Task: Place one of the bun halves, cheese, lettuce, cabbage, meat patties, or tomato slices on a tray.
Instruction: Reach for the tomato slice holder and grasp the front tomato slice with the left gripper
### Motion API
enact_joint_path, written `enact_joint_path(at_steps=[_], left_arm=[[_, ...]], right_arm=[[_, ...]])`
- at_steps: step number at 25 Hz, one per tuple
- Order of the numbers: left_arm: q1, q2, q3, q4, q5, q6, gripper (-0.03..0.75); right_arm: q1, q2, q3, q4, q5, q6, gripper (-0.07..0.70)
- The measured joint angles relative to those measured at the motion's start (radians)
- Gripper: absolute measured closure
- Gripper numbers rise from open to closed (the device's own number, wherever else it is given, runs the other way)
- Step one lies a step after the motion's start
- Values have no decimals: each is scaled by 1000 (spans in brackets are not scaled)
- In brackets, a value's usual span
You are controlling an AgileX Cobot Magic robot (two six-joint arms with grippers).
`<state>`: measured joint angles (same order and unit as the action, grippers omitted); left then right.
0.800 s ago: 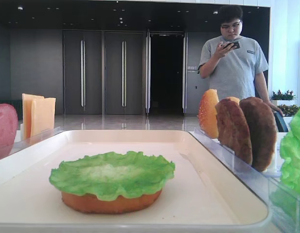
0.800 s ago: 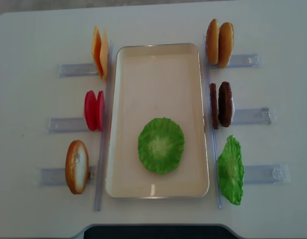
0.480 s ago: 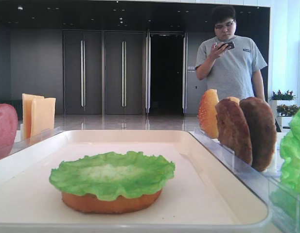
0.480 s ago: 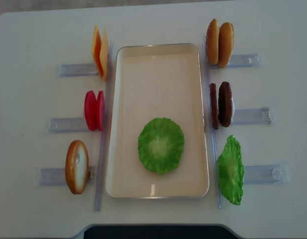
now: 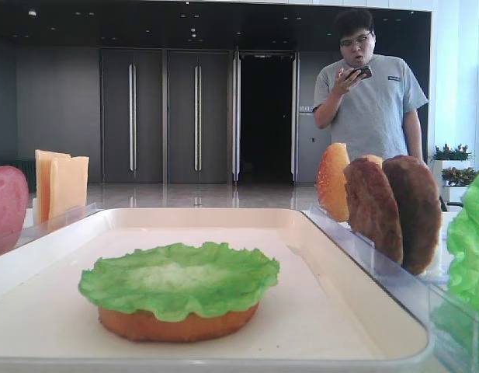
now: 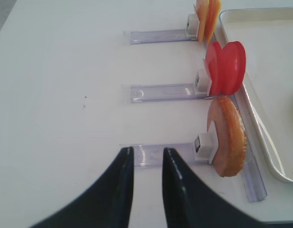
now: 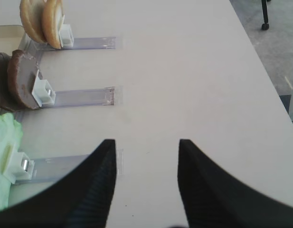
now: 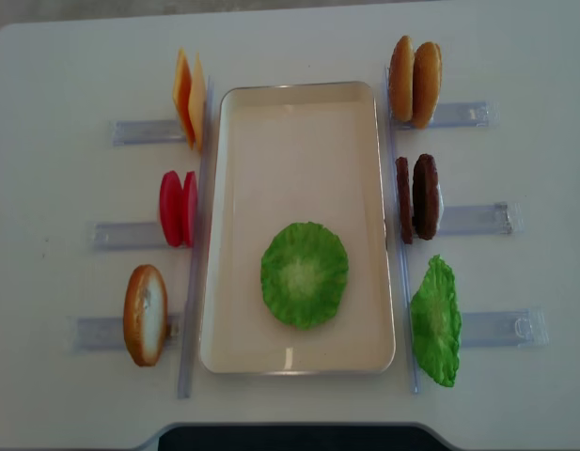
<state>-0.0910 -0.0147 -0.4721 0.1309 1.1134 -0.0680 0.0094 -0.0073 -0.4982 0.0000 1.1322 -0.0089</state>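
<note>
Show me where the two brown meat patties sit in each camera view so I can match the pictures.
Front view: meat patties upright, right of the tray.
Right wrist view: meat patties at the left edge, in the middle rack.
Left wrist view: not in it.
Overhead view: meat patties in the middle rack, right of the tray.
Shared landmark: the bun halves one rack beyond them.

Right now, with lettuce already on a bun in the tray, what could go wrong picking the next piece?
1. The tomato slices stand pressed together in their rack, so a grab might lift both.
2. The meat patties sit close against the tray rim; an end effector could bump it.
3. The lettuce overhangs its bun half; a nudge may shift it.
</note>
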Motion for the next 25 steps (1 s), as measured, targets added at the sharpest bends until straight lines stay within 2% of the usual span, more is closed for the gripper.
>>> enact_joint_path(at_steps=[15, 22, 25], left_arm=[[0, 12, -46, 2, 7, 0, 557], [0, 161, -110, 2, 8, -25, 557], [0, 264, -153, 12, 2, -69, 557]], right_arm=[[0, 0, 0, 0, 1, 0, 309], [0, 0, 0, 0, 1, 0, 312], [0, 0, 0, 0, 2, 0, 315]])
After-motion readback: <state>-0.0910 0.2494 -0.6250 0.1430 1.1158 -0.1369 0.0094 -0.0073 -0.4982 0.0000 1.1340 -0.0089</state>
